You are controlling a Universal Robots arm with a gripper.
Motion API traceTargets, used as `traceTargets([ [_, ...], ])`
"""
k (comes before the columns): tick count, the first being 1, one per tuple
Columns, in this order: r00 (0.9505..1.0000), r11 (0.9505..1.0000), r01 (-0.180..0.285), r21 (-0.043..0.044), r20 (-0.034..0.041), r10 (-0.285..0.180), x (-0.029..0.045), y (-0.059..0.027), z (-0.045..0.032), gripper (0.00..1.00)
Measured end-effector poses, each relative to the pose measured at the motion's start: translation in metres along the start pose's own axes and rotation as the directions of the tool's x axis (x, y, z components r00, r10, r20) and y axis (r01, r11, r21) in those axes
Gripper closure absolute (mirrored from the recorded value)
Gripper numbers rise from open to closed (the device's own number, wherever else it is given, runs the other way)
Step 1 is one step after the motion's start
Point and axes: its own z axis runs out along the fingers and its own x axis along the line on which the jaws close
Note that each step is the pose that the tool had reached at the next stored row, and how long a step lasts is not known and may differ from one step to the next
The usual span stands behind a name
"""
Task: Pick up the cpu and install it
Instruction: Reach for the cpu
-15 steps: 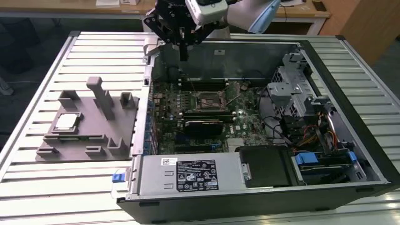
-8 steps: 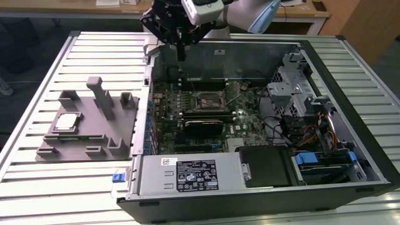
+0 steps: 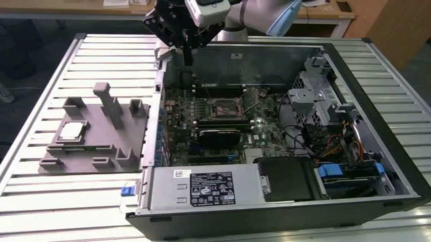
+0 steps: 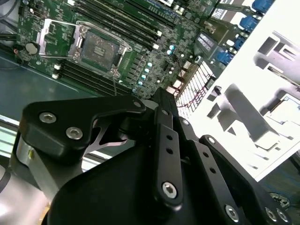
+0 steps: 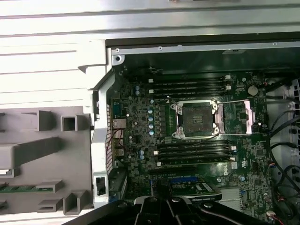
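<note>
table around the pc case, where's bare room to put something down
Bare slatted table between the grey tray and the near edge, beside the case; more beyond the tray toward the far edge. Crowded: the tray, holding the cpu, and the case interior.

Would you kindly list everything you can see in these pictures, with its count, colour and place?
cpu: one, silvery-white, lying on the tray at the exterior view's left.
tray: one, grey with upright posts, on the table beside the case.
computer case: one, black and grey, lying open on the table.
motherboard: one, green, inside the case.
socket: one, black with a metal frame, mid-motherboard, frame swung open, no chip in it.
power supply: one, silver-grey box, along the case's near edge.
table: one, silver, slatted, under everything.
arm: one, light grey, at the far side of the case.
hand: one, black, above the case's far corner nearest the tray.
</note>
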Motion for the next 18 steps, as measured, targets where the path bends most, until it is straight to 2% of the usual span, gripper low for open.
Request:
traceTargets([
  [10, 1.0, 1.0, 0.0, 0.0, 0.0001, 0.0, 0.0197, -0.0015, -0.0002, 0.89],
  [18, 1.0, 1.0, -0.001, 0.0, 0.0005, 0.001, 0.04, -0.0031, -0.0003, 0.89],
])
